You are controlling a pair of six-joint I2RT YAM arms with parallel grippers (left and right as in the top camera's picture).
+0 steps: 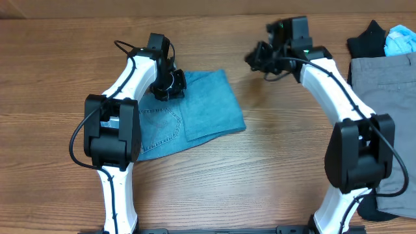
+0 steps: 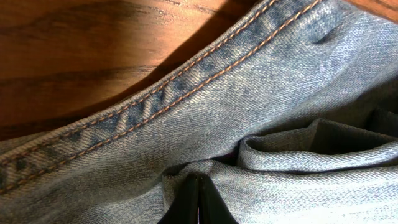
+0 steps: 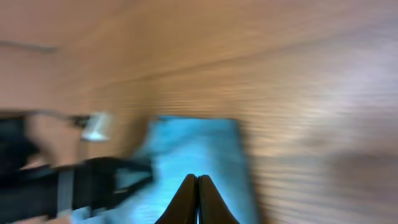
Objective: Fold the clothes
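Brown wood made up the counter (image 1: pixel 273 169), and it filled the whole view from above. On its left half lay the jeans (image 1: pixel 208 107), folded into a small, flat, light blue bundle. One stitched back pocket faced up near the front edge of the bundle.

The left gripper (image 1: pixel 168 84) sat near the middle of the jeans' back edge, right on the cloth. In the left wrist view its two fingers (image 2: pixel 186 202) were pressed together. Their tips poked into a bunched-up fold of denim. I could not tell if any cloth was caught between them. A thick seam (image 2: pixel 186 87) with two rows of orange thread ran across that view, with bare counter behind it.

The right gripper (image 1: pixel 255 60) hung above bare wood, well apart from the jeans and off to their right. Its fingers were also pressed together, and they held nothing. The right wrist view was very blurry. It showed a blue patch of jeans ahead of the fingers and a dark smear on the left.

At the far right of the counter lay grey trousers (image 1: pixel 383 84), cut off by the edge of the view and partly hidden by the right arm. Behind them sat a black garment (image 1: pixel 365 42) with something pale blue (image 1: pixel 400 40) beside it. That blue thing was too small and too cut off to name. The left arm hid part of the jeans' left side.
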